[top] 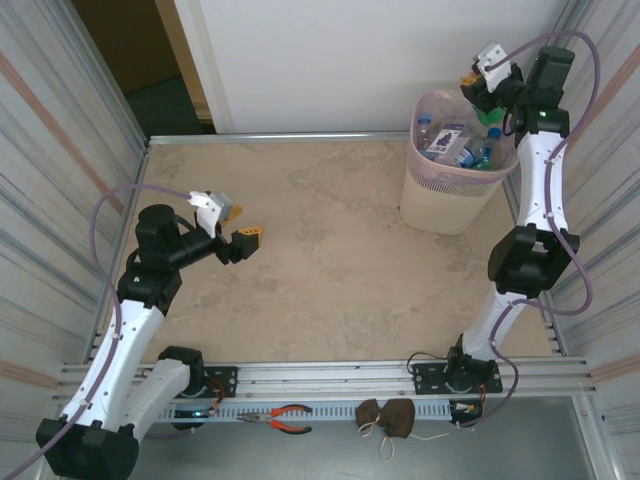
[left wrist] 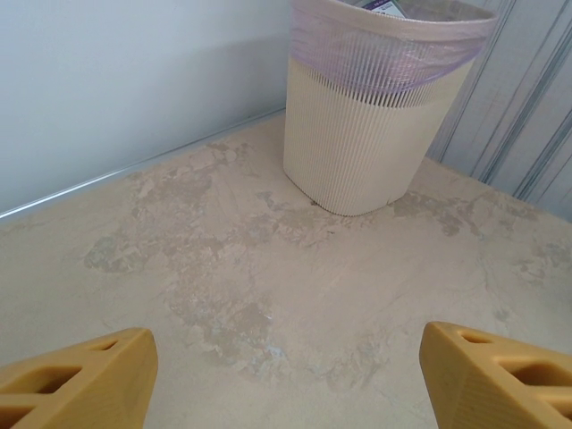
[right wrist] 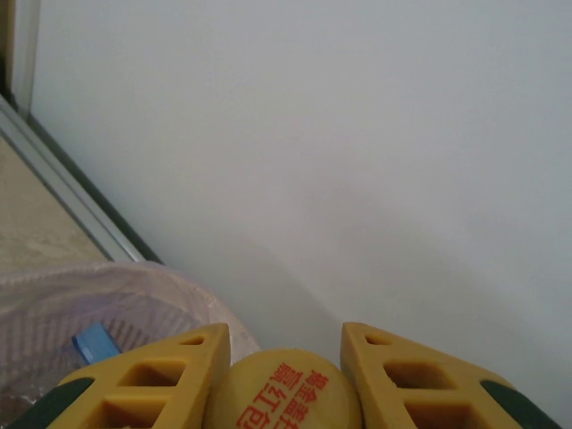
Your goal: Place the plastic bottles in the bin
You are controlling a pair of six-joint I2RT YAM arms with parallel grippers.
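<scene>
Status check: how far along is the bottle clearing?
Done: several bottles lie in the bin. In hand: the right end effector is shut on a green bottle, above the bin's rim. Remaining: release it. The left end effector is open over bare table, so this looks like the last one.

The bin (left wrist: 357,143) is ribbed matt plastic, its liner (left wrist: 384,49) thin and glossy. The bottle (right wrist: 286,393) is smooth green plastic.
</scene>
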